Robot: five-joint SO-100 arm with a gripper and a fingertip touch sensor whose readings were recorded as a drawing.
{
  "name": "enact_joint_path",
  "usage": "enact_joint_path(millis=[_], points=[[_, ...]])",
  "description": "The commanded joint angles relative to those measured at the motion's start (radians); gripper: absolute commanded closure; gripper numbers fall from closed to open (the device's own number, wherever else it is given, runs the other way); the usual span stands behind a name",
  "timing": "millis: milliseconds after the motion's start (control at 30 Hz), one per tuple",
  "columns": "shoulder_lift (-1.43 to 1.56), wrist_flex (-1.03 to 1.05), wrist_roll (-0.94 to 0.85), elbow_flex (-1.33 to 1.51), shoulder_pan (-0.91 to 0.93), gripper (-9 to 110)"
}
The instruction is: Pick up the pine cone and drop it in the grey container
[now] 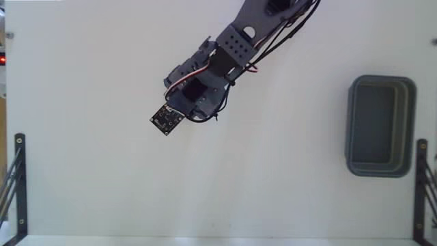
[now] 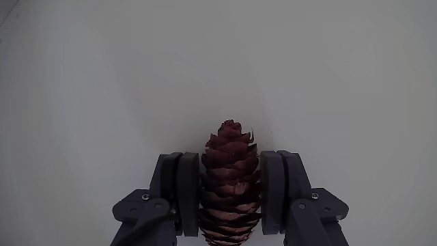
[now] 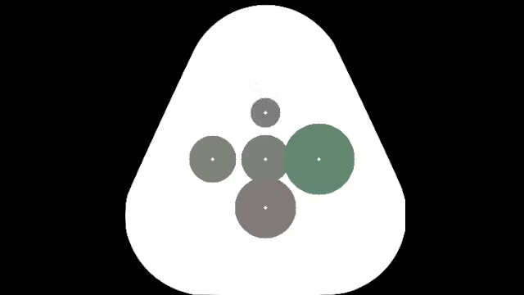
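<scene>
Gripper [image 2: 231, 198] with both dark flat pads pinching the pine cone [image 2: 230, 179] at its flanks, tip projecting beyond the fingertips (wrist view). The cone is oval, reddish-brown, with rough overlapping scales; such scales may flake or let it twist and slip in transit. The grey container [image 1: 380, 126], smooth, round-cornered plastic, lies well apart, to the gripper's right in the fixed view.
</scene>
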Motion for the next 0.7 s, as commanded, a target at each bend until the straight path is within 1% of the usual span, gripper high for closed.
enact_joint_path(millis=[0, 300, 667], points=[[0.022, -0.014, 0.005, 0.001, 0.018, 57], [0.026, -0.001, 0.005, -0.007, 0.018, 57], [0.055, 0.118, 0.005, -0.096, 0.018, 57]])
